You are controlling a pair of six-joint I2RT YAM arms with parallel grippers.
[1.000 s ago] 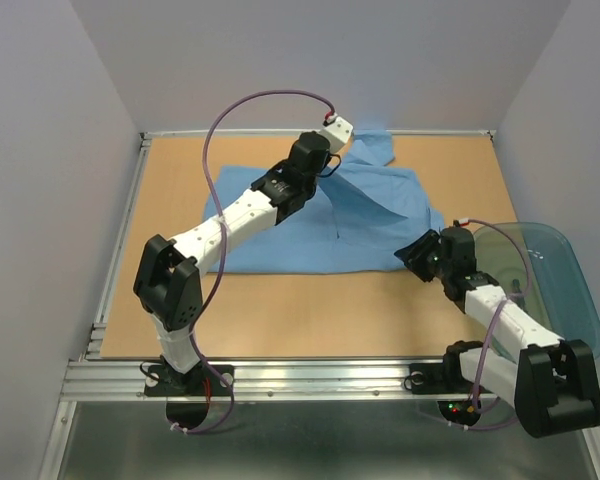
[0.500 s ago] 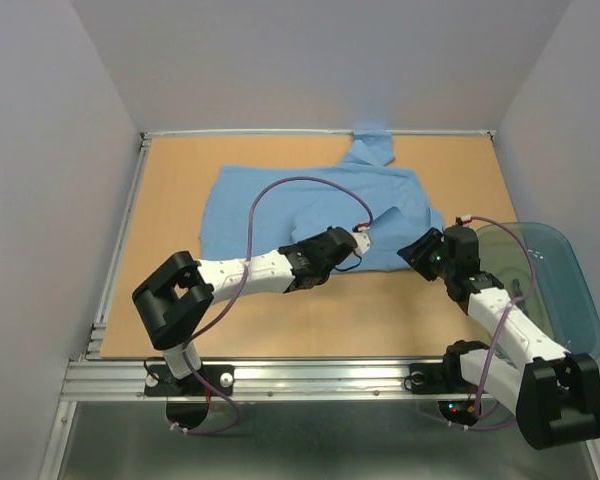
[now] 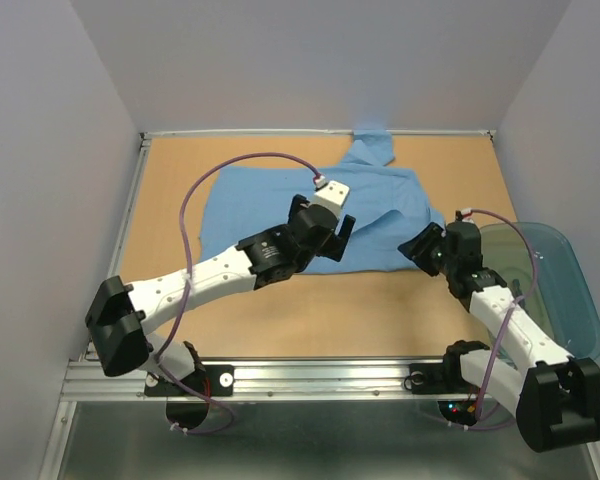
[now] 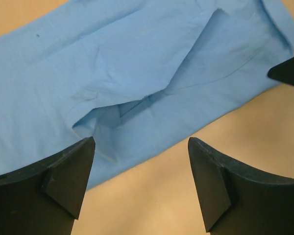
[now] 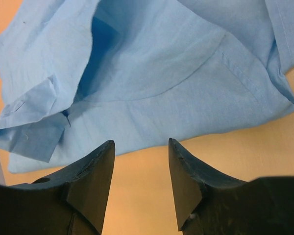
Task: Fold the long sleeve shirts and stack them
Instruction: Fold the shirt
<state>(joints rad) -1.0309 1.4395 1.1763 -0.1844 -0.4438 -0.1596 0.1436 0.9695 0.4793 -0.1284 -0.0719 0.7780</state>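
One of the long sleeve shirts [image 3: 270, 205], light blue, lies spread across the middle and back of the table, with a fold [image 4: 186, 63] of cloth lying over its body. My left gripper [image 3: 338, 232] hovers over the shirt's near edge. In the left wrist view the left gripper [image 4: 141, 142] is open, with only shirt [image 4: 63, 73] and tabletop between its fingers. My right gripper [image 3: 421, 246] sits just off the shirt's near right corner. The right wrist view shows the right gripper [image 5: 141, 142] open and empty, with the shirt hem [image 5: 186, 98] just beyond its tips.
A translucent teal tub [image 3: 560, 285] stands off the table's right side, beside the right arm. A bit of the shirt [image 3: 372, 145] reaches the back rail. Bare wood [image 3: 310, 320] runs along the front, and a metal rail [image 3: 120, 240] borders the left.
My left gripper carried a part of the shirt from the back down to the near edge, let it go and rose, now open. The right arm hardly moved.
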